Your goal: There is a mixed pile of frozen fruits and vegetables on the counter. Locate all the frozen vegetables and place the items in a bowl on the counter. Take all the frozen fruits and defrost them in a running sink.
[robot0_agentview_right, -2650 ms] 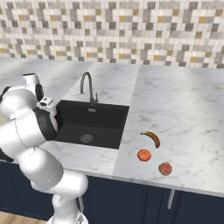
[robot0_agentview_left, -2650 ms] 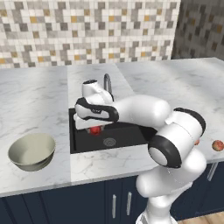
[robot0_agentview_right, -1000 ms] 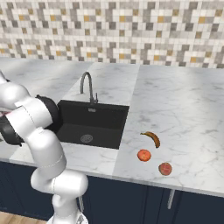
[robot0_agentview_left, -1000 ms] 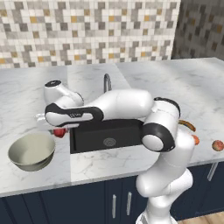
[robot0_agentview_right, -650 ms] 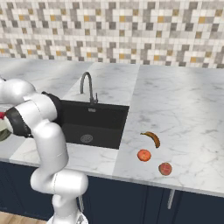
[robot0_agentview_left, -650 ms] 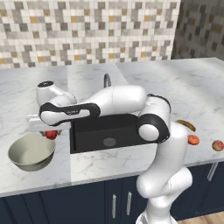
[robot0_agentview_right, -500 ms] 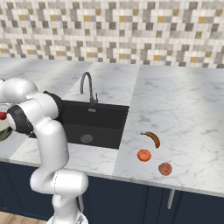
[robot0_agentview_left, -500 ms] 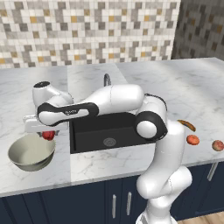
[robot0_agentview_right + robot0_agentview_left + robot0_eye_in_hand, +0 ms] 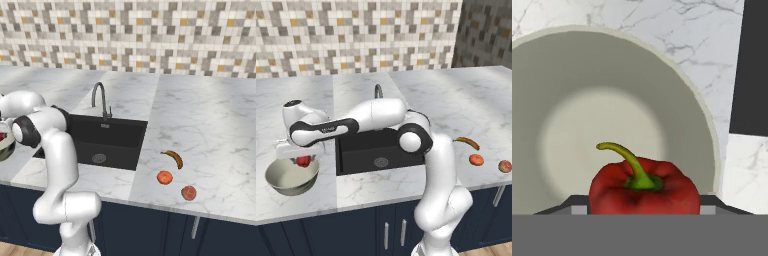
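1. Red pepper: clamped in my claw, now over the bowl; a second ago it hung short of the rim.
2. Bowl: on the worktop, left of the sink.
3. Banana, orange piece, peach ball: unmoved, right of the sink.
4. Judgement: release due.

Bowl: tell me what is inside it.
The bowl holds nothing on the pale floor that shows. The red pepper, held in the gripper above it, covers the near part of the inside.
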Available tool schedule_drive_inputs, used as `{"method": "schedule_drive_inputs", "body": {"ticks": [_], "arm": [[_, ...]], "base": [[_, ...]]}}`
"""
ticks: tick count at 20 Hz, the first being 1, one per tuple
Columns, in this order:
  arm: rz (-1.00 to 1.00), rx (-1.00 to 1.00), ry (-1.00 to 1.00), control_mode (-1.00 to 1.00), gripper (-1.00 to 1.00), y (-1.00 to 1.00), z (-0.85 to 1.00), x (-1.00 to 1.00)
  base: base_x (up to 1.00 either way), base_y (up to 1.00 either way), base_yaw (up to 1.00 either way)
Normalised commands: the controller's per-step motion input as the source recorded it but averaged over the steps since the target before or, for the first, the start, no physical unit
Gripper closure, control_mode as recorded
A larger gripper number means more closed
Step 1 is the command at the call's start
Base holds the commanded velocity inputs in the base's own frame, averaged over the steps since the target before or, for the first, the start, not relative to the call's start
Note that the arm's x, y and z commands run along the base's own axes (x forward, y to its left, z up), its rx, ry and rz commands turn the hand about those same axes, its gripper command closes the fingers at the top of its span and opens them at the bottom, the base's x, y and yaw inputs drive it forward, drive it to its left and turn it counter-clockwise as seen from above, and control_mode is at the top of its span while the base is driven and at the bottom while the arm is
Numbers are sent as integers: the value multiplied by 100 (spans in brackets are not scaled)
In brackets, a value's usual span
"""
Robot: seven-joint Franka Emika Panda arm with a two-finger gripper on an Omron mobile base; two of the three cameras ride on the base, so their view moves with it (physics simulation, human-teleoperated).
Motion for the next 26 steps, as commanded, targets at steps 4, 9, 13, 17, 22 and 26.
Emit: {"method": "schedule_drive_inputs", "body": {"ticks": [4, 9, 13, 17, 22, 26], "arm": [[9, 0, 3, -100, -100, 9, -24, 0], [5, 0, 0, -100, -100, 3, -11, -2], [1, 0, 0, -100, -100, -4, -5, -7], [1, -1, 1, -100, -100, -6, -1, -4], [1, -8, 2, -100, -100, -11, 32, 0], [0, -1, 3, -100, -100, -22, 41, 1]], "base": [[0, 0, 0], [0, 0, 0], [0, 0, 0], [0, 0, 0], [0, 0, 0], [0, 0, 0]]}}
